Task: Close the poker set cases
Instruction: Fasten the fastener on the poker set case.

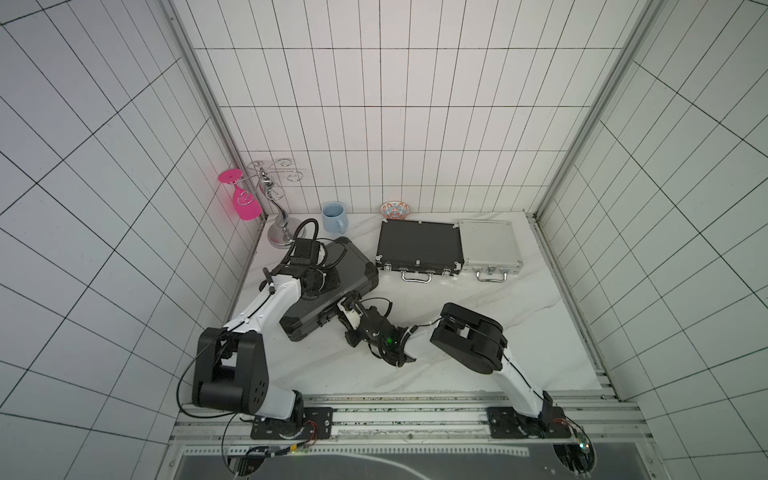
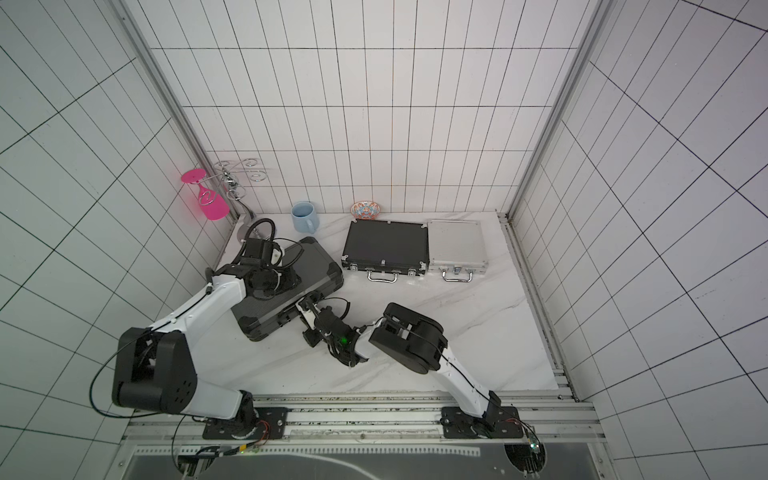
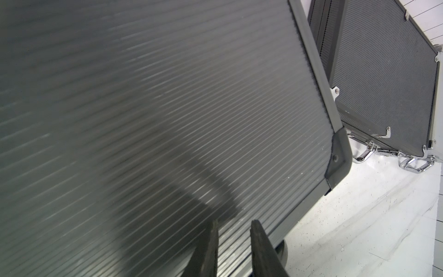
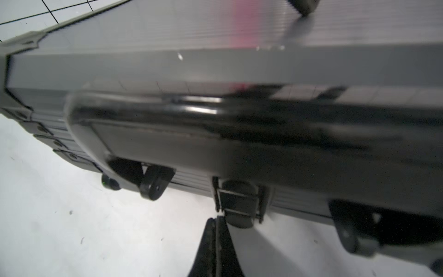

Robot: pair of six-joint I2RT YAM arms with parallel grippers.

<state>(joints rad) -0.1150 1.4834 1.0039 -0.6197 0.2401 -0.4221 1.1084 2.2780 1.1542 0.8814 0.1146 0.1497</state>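
Under our left gripper (image 3: pixel 235 224) the big case (image 1: pixel 353 266) is black with ribbed stripes. Beyond the gripper we see a black case (image 1: pixel 419 245) with silver trim, a silver case (image 1: pixel 489 245) and a pale blue mug (image 1: pixel 333 216); the table (image 1: pixel 540 316) is white, grey-veined.

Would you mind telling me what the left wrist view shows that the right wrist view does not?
Only the left wrist view: the closed medium black case beside the large ribbed case, and the left gripper with its jaws slightly apart. Only the right wrist view: the large case's handle, a front latch, and the shut right gripper near that latch. Both: the large ribbed case and the white table.
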